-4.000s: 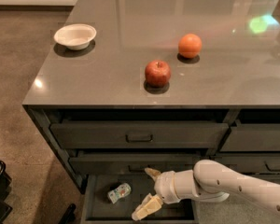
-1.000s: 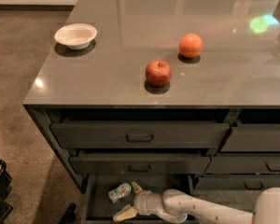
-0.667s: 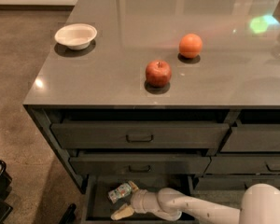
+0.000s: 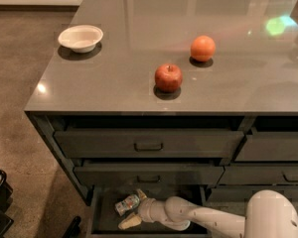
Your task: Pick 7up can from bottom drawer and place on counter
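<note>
1. The gripper (image 4: 134, 208) is deep in the open bottom drawer (image 4: 103, 213). Its two pale fingers (image 4: 130, 222) are spread wide and hold nothing.
2. The 7up can (image 4: 127, 204) lies on its side on the drawer floor, at the fingertips and partly between them. It sits nearer the upper finger than the lower one.
3. The step in hand looks like the grasp. To do it well, the gripper should push slightly further past the can, so the pads meet its body and not its end.
4. The close should be gentle and centred. A can lying down will likely roll away if one finger touches it first.
5. The lift should then go straight out and up. It must clear the drawer fronts above the gripper before rising to the counter (image 4: 114, 86).
6. On the counter, far above the gripper, the red apple (image 4: 168, 78), the orange (image 4: 202, 48) and the white bowl (image 4: 80, 37) leave bare surface for the can.
7. Earlier the gripper was well to the right of the can. It has since reached leftward until its fingers flank the can, which has hardly shifted.
</note>
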Action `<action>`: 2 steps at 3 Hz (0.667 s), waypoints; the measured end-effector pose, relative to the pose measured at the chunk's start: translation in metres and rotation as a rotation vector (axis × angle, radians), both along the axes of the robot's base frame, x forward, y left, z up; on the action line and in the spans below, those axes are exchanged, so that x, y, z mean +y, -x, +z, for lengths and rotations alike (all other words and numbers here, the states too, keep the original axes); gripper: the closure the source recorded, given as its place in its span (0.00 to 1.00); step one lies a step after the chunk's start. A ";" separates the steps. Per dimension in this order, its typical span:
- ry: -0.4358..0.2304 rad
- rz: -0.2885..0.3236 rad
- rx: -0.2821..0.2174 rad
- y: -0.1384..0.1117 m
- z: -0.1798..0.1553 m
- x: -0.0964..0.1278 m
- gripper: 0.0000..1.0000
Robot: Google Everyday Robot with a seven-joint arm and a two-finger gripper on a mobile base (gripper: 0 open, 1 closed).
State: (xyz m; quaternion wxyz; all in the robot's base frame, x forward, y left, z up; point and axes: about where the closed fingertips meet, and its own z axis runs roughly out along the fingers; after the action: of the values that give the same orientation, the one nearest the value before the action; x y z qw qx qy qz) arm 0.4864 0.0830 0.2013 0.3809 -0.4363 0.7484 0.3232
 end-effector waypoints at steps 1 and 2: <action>0.018 0.010 -0.020 0.000 -0.002 0.001 0.00; 0.038 0.042 -0.060 -0.009 -0.018 0.012 0.00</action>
State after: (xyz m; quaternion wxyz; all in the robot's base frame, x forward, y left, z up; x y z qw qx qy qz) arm 0.4958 0.0947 0.1838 0.3879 -0.4687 0.7332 0.3037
